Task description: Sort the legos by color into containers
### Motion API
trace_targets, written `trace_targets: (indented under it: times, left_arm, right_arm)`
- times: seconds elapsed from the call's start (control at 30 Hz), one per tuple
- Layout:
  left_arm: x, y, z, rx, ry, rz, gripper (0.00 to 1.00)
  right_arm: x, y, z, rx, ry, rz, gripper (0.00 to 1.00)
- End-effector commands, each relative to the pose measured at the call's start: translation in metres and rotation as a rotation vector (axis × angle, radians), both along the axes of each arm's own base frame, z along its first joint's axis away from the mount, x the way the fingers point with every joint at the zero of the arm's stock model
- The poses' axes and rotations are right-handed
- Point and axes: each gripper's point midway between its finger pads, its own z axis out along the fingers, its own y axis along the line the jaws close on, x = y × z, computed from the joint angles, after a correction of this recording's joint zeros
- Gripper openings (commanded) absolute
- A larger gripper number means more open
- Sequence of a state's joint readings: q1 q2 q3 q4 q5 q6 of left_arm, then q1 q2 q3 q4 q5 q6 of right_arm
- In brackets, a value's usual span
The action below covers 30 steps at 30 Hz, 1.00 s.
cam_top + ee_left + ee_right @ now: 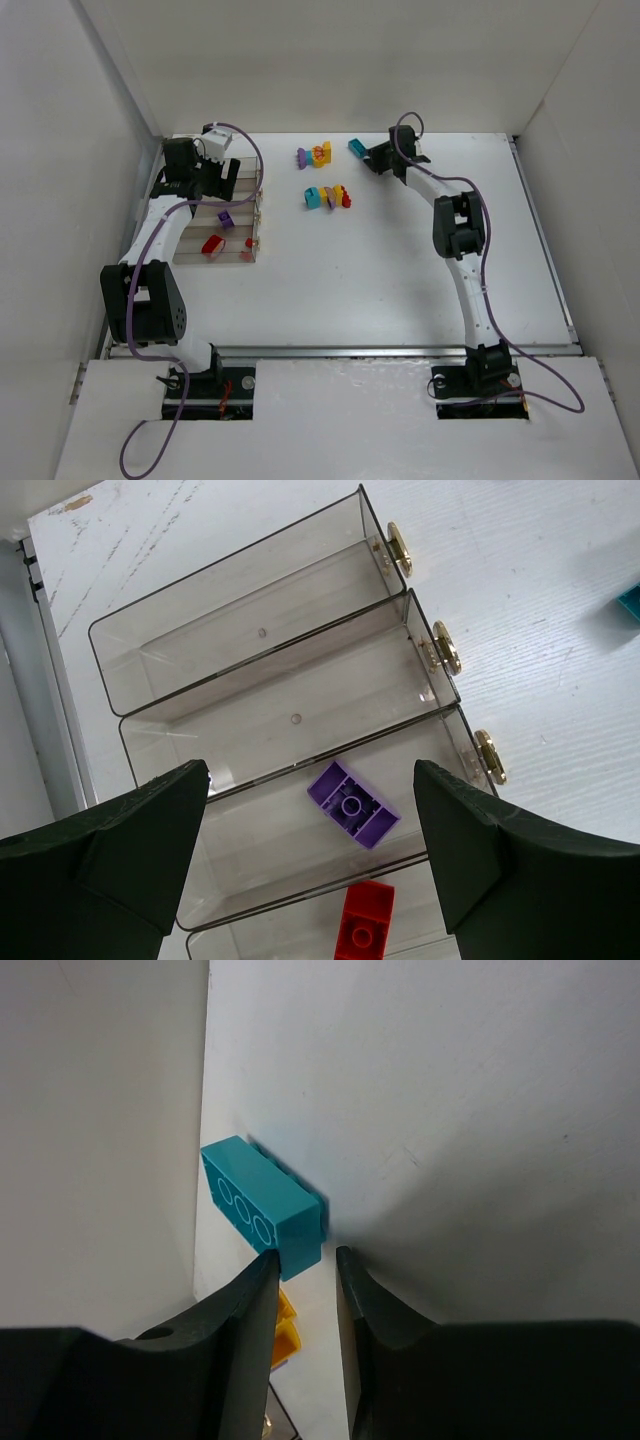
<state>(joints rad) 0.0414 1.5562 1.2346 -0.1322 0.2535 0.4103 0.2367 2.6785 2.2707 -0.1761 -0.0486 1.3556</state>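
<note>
Teal plastic brick [262,1205] sits on the white worktop [450,1110], well apart from the clear smoky bins [230,565], one corner between the right tool's [305,1258] close-set tips; I cannot tell whether they grip it. Seat it deeper and squarer before lifting. Left tool [310,775] gapes empty above the bins.

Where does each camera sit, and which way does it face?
Top external: above and behind the bases, looking down on the table; left arm and right arm show whole.
Left wrist: above the containers, looking down at a purple lego and red lego inside; the left fingers spread wide.
Right wrist: near the table, facing a teal lego; the right fingers stand narrowly apart.
Shared: top and right wrist both show the teal lego.
</note>
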Motion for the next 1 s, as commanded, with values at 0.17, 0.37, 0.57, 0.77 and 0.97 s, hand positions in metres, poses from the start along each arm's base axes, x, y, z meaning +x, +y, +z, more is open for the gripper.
trace_targets:
  times: [0.17, 0.37, 0.57, 0.77, 0.97]
  left_arm:
    - [0.0, 0.003, 0.018, -0.006, -0.053, 0.014, 0.81]
    - [-0.001, 0.004, 0.022, -0.001, -0.062, 0.022, 0.81]
    - [-0.001, 0.004, 0.022, -0.001, -0.062, 0.022, 0.81]
    - [-0.004, 0.004, 0.022, -0.001, -0.062, 0.022, 0.82]
    - [-0.004, 0.004, 0.022, -0.001, -0.062, 0.022, 0.82]
  right_arm:
    - [0.001, 0.003, -0.015, 0.008, 0.028, -0.025, 0.21]
    - [-0.003, 0.002, -0.023, 0.018, 0.053, -0.036, 0.14]
    - [-0.004, 0.002, -0.027, 0.022, 0.064, -0.041, 0.14]
    - [-0.014, 0.0, -0.026, 0.034, 0.093, -0.055, 0.13]
    - [-0.025, -0.005, -0.03, 0.0, 0.113, -0.049, 0.16]
